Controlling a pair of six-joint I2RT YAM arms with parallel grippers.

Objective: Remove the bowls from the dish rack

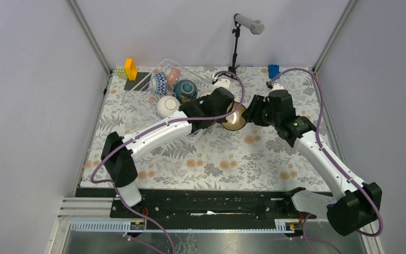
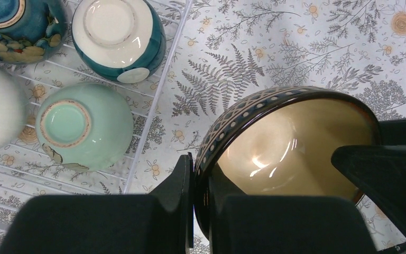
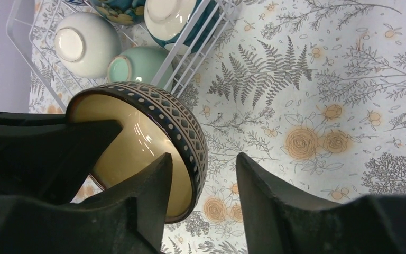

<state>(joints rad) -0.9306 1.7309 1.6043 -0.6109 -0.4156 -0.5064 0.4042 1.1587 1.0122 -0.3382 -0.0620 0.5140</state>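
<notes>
A brown patterned bowl (image 1: 235, 117) with a cream inside hangs above the floral cloth, just right of the dish rack (image 1: 144, 84). My left gripper (image 2: 201, 164) is shut on its rim (image 2: 232, 124), one finger inside and one outside. My right gripper (image 3: 203, 159) is open and straddles the opposite rim (image 3: 190, 137). Its left finger is inside the bowl, and its right finger stands apart from the outer wall. Other bowls lie upside down in the rack: white (image 3: 84, 42), pale green (image 2: 84, 124), dark teal (image 2: 119, 37) and blue (image 2: 16, 26).
A yellow-orange block (image 1: 130, 69) and a small black mat (image 1: 137, 82) sit behind the rack. A microphone stand (image 1: 236, 47) and a blue object (image 1: 273, 70) are at the back edge. Open floral cloth (image 1: 217, 159) lies in front of both grippers.
</notes>
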